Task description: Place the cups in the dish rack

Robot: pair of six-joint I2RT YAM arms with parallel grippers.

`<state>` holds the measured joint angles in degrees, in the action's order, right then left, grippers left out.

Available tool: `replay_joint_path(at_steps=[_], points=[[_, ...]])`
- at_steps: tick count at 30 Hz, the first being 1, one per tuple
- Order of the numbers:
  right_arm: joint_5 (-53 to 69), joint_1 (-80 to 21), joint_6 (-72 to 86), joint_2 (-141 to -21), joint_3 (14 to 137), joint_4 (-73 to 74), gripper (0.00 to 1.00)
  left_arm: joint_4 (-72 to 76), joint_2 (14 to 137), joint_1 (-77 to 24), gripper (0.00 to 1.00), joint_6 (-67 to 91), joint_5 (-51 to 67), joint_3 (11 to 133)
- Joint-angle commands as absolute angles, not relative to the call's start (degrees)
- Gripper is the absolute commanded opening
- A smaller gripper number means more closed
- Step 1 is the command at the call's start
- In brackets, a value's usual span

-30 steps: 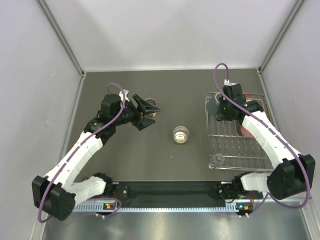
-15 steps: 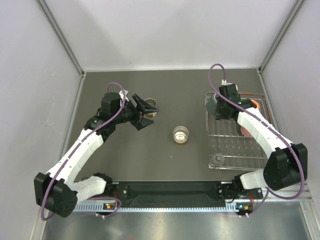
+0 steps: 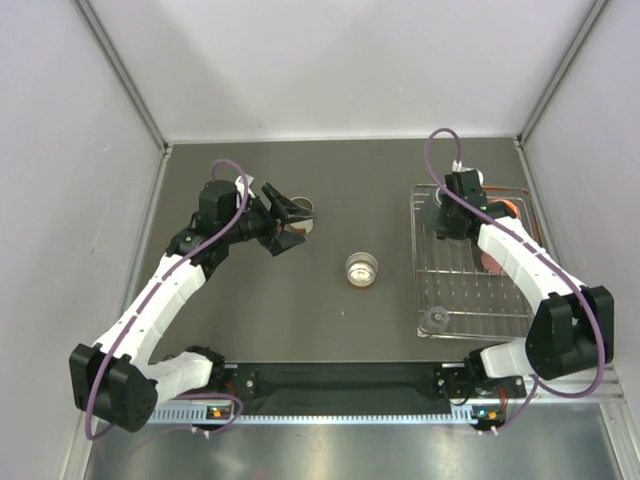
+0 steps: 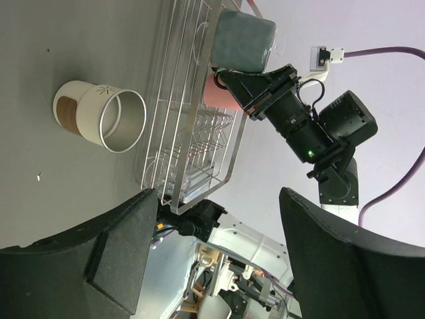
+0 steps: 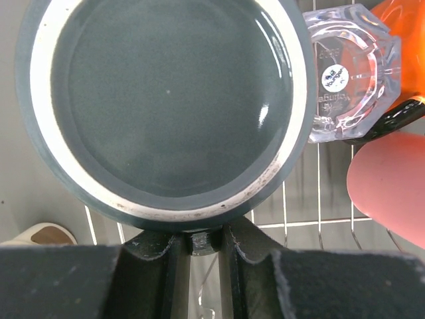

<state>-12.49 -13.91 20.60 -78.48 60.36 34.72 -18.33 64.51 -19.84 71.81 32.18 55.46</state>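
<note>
One green cup (image 5: 166,106) masks dish rack (image 5: 318,221)

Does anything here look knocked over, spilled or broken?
Nothing stands out. The middle cup stands upright on the table, the dish rack sits flat, and the dark green cup is gripped above the rack's far left corner. No spill shows.

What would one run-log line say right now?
right hand: shut on dark green cup at dish rack corner | left hand: open, empty | steel cup: on table
</note>
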Motion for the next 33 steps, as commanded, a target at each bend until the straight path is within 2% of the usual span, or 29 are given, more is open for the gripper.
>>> replay_joint_path(at_steps=[1,33], points=[[-12.22,-12.75,20.13,-78.74,61.17,28.48,0.00,-18.28,64.95,-19.34,0.79,70.58,33.40,58.10],[-16.26,-13.27,19.69,-87.36,60.38,23.29,0.00,-19.25,63.72,-18.72,0.79,70.31,33.84,56.51]])
